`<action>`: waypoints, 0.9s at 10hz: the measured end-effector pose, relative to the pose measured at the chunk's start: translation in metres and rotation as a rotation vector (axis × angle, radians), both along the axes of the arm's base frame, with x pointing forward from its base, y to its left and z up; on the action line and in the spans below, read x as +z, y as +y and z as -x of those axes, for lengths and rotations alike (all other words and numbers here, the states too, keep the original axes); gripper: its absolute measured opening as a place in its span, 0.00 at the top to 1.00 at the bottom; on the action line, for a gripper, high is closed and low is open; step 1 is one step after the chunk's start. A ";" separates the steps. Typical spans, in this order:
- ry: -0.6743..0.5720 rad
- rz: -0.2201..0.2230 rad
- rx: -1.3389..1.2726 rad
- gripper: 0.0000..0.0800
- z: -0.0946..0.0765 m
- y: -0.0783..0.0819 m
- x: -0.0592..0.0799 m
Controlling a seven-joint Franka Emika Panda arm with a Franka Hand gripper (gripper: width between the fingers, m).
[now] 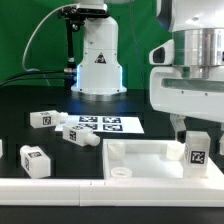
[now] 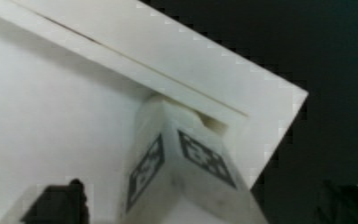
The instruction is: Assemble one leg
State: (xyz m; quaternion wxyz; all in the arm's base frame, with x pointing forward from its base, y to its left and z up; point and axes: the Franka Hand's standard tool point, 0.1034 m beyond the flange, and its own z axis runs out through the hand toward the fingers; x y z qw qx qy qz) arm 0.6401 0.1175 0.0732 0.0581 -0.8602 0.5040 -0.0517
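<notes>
One leg (image 1: 197,150) stands upright in the right corner of the large white panel (image 1: 140,160), its tag facing the camera. My gripper (image 1: 196,135) hangs right over it with a finger on each side of its top. In the wrist view the leg (image 2: 179,165) shows edge-on with two tagged faces, set against the panel's corner (image 2: 87,90). My gripper (image 2: 202,212) straddles it, and the dark fingers (image 2: 60,205) stand apart from its sides, so the jaws look open. Three more legs (image 1: 45,119) (image 1: 80,133) (image 1: 33,157) lie loose on the black table.
The marker board (image 1: 108,125) lies behind the panel in the middle of the table. The robot's white base (image 1: 98,60) stands at the back. A white rail (image 1: 60,187) runs along the front edge at the exterior view's left.
</notes>
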 end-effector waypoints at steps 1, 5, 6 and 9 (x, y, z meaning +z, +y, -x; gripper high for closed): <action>0.000 0.008 0.043 0.20 0.000 -0.002 -0.001; -0.002 0.100 0.501 0.19 0.001 -0.002 -0.002; 0.006 0.130 0.715 0.19 0.002 0.000 -0.004; 0.013 0.122 0.717 0.20 0.003 0.002 -0.004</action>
